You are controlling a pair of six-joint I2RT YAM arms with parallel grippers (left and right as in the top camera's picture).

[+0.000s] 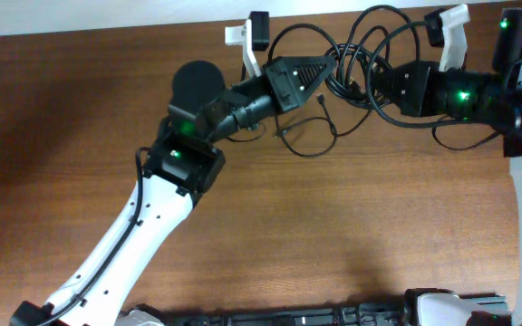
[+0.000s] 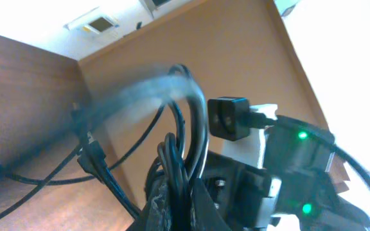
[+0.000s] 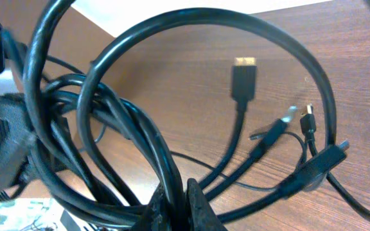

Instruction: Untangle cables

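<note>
Overhead, we see the left tool (image 1: 332, 69) and right tool (image 1: 372, 86) facing each other near the far edge of the tabletop (image 1: 361, 235), tips close together, both pushed into the cables (image 1: 356, 45). The cables are one knotted black bundle between the two tools. Big loops fan out toward the far tabletop edge. One thin strand (image 1: 308, 147) trails onto the wood just below the left tool, with a small plug on its end.

Left wrist view: we see the left tool's fingers (image 2: 204, 215) pressed together at the bottom of frame. Several cables are pinched between them and rise out in a tight arch. The top of the arch is motion-blurred, so we cannot count strands there. Lower strands droop toward the tabletop at left. The right arm (image 2: 300, 173) sits just behind the bundle, green lights on.

Right wrist view: the right tool's fingers (image 3: 201, 215) are fully shut, with a thick clump of cables around them. From the clump, two large loops stand up and more strands run off left.

Loose plug ends (image 3: 244, 77) show at right against the wood: one flat plug with a gold-coloured tip, two smaller ones beside it, and one dark connector against the big loop. We cannot tell whether these plugs touch the tabletop or hang just above it.
</note>
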